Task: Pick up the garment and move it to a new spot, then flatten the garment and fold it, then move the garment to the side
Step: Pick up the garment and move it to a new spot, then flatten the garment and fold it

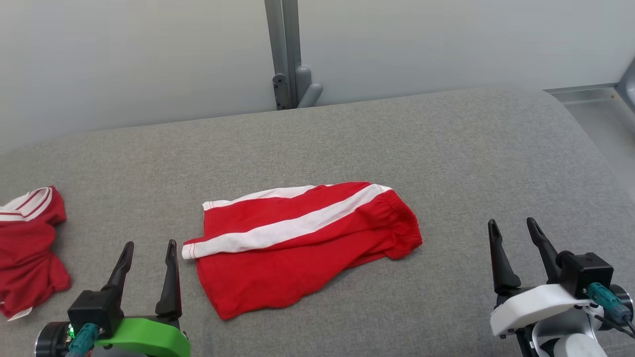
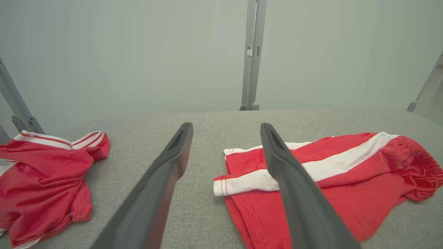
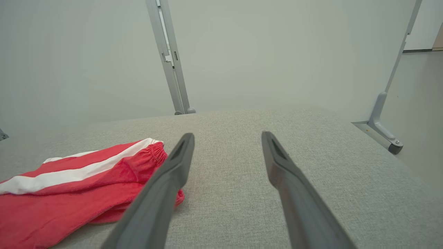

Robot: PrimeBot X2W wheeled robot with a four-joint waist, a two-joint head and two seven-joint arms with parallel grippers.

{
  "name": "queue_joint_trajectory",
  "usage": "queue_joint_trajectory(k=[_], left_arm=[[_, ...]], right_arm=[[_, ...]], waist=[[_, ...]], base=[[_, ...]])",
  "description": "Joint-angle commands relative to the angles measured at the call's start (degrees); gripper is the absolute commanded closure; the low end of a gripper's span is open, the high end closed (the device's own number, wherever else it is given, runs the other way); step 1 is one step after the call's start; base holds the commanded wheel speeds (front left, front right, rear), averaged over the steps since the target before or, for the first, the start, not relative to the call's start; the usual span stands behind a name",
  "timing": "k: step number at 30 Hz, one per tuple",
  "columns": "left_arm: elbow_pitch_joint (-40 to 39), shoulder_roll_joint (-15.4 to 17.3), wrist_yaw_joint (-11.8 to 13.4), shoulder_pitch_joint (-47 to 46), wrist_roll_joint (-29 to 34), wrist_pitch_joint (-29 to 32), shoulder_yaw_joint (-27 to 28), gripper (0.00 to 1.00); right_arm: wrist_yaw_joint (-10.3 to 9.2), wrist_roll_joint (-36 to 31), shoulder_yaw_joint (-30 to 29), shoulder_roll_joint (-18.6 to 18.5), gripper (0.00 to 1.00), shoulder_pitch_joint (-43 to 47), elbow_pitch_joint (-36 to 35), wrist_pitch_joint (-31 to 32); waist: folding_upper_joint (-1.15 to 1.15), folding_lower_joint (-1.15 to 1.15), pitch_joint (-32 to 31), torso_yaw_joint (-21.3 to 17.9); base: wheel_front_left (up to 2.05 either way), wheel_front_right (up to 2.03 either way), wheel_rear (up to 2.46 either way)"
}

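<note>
Both tools are empty and wait low at the near edge. The left gripper [image 1: 151, 244] has its two dark fingers spread wide apart, and the right gripper [image 1: 511, 221] is spread in the same way; neither one touches any cloth. Between them, nearer to the left gripper, the garment [image 1: 302, 243] lies on the grey padded table [image 1: 446, 148], about in the middle of it. It is a pair of red shorts with a broad white stripe that runs from the hem beside the left gripper up to the gathered elastic waist on the right side. It lies rather flat, as it seems one leg over the other, but the near edge is wavy and the cloth at the waist is bunched. I judge that the first step, the pick-up, is in hand and is not yet done, though I cannot exclude that the shorts are already moved and now wait for flattening. The next move calls for the left gripper to reach forward and to the right to the hem corner, and for the right gripper to go left to the waist, so each can pinch only the edge of the thin cloth. A second red garment [image 1: 27, 243] lies crumpled at the far left, well apart.
</note>
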Motion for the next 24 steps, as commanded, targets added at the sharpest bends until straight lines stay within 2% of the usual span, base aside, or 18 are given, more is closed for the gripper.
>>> queue_joint_trajectory(k=[1, 19, 24], left_arm=[[-0.2, 0.5, 0.4, 0.9, 0.3, 0.1, 0.0, 0.0], [0.6, 1.0, 0.5, -1.2, 0.0, 0.9, -0.6, 0.0], [2.3, 0.9, -1.9, -5.7, -0.2, 2.0, -1.6, 0.0]], right_arm=[[0.0, -0.2, 0.0, -0.1, 0.0, 0.7, -0.3, 0.2], [0.0, 1.3, 0.0, -0.1, 0.0, 0.3, 0.2, 0.1], [0.0, 1.6, 0.0, -0.1, 0.0, -0.3, 0.2, 0.2]], waist=[[0.0, 0.0, 0.0, 0.1], [0.0, 0.0, 0.2, 0.6], [0.0, 0.0, 1.1, 1.4]], base=[[0.0, 0.0, 0.0], [0.0, 0.0, 0.0], [0.0, 0.0, 0.0]])
